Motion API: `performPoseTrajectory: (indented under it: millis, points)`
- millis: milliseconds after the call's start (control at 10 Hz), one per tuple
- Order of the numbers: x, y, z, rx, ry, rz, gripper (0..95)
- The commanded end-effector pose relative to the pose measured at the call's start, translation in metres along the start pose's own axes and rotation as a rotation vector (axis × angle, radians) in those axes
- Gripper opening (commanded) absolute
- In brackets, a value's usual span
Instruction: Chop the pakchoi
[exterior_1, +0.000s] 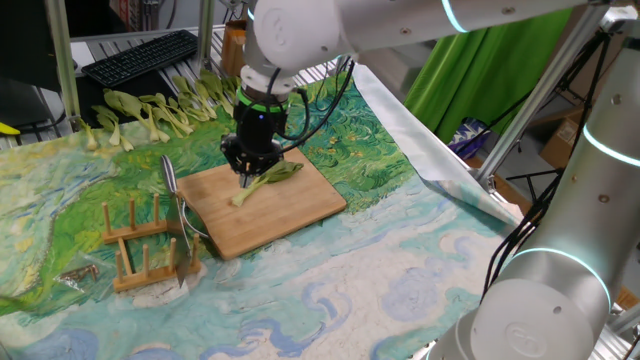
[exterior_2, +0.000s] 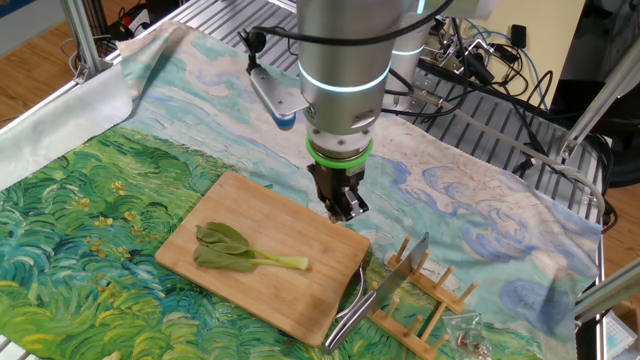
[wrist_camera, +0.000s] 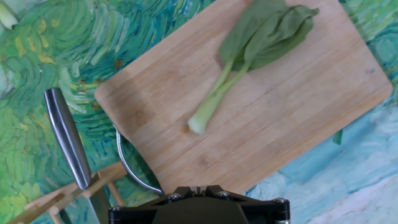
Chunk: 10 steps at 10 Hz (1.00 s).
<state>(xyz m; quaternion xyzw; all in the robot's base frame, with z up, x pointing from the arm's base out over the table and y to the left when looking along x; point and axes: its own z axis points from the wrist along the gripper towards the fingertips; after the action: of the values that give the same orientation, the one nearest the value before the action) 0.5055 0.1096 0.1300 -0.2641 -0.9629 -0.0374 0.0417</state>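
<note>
One small pakchoi (exterior_1: 268, 177) lies whole on the wooden cutting board (exterior_1: 300, 205), with its pale stalk end toward the knife side. It also shows in the other fixed view (exterior_2: 245, 252) and in the hand view (wrist_camera: 249, 56). My gripper (exterior_2: 345, 205) hangs above the board's edge, apart from the pakchoi. Its jaws are together and hold nothing. In the hand view only the gripper's tips (wrist_camera: 198, 186) show at the bottom edge. The knife (wrist_camera: 65, 137) with a metal handle rests in the wooden rack beside the board.
A wooden rack (exterior_1: 140, 250) stands next to the board on the painted cloth. Several uncut whole pakchoi (exterior_1: 160, 110) lie in a row at the back. A keyboard (exterior_1: 140, 55) sits behind them. A small clear bag (exterior_2: 465, 335) lies by the rack.
</note>
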Motion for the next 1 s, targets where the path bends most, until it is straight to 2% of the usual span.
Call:
performPoseTrajectory:
  millis: [100,300,400,700,1000]
  points:
    - [0.001,0.001,0.003,-0.003,0.001,-0.009,0.0]
    - [0.003,0.005,0.004,-0.003,-0.006,-0.009,0.0]
    - [0.004,0.007,0.005,-0.002,-0.006,-0.007,19.0]
    - [0.005,0.018,0.013,-0.014,-0.002,0.001,19.0]
    - [0.005,0.031,0.025,-0.013,-0.019,0.017,19.0]
